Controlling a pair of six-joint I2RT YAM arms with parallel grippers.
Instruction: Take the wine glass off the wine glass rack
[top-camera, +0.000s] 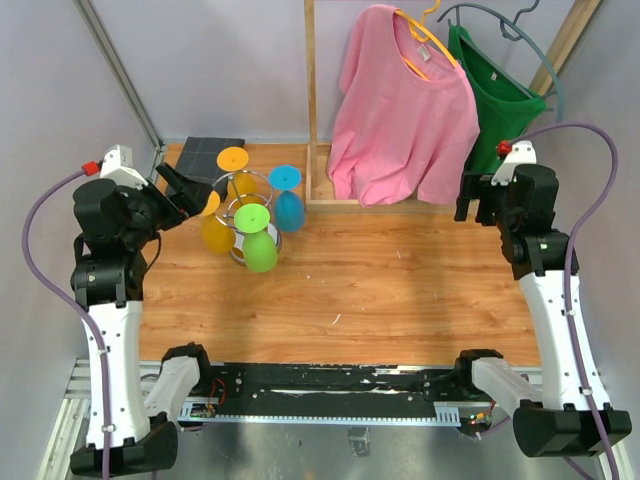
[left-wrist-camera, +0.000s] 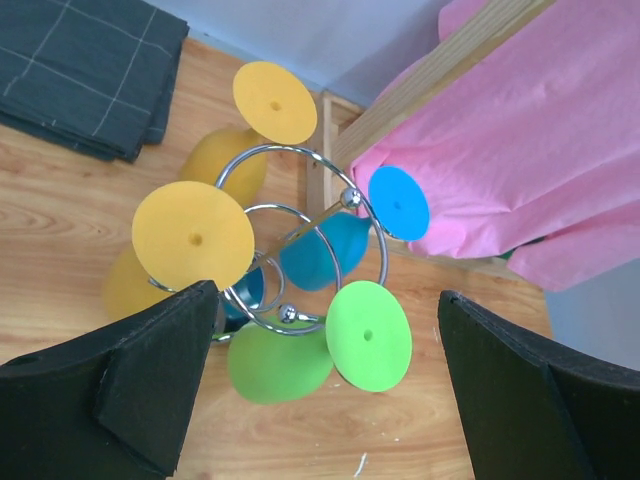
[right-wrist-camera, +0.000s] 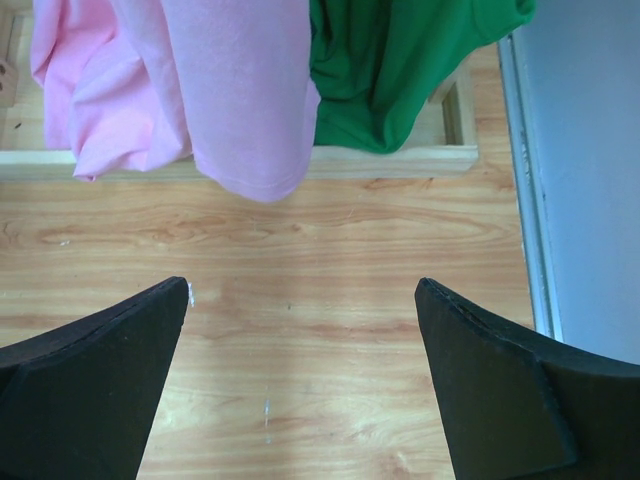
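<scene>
The chrome wine glass rack (top-camera: 252, 174) stands at the table's back left, its wire loops (left-wrist-camera: 350, 197) close in the left wrist view. Plastic wine glasses hang upside down on it: a green one (top-camera: 260, 250) (left-wrist-camera: 368, 335), a blue one (top-camera: 289, 211) (left-wrist-camera: 398, 202) and two yellow ones (top-camera: 215, 232) (left-wrist-camera: 193, 235). My left gripper (top-camera: 185, 190) (left-wrist-camera: 325, 300) is open, just left of the rack, with the green glass between its fingers' line of view. My right gripper (top-camera: 480, 200) (right-wrist-camera: 300, 290) is open and empty over bare table at the far right.
A dark folded cloth (top-camera: 210, 153) (left-wrist-camera: 80, 70) lies behind the rack. A tall wooden clothes rack (top-camera: 311, 100) holds a pink shirt (top-camera: 400, 110) (right-wrist-camera: 200, 80) and a green shirt (top-camera: 495, 80) (right-wrist-camera: 400, 70); its base frame (right-wrist-camera: 400, 160) lies along the back.
</scene>
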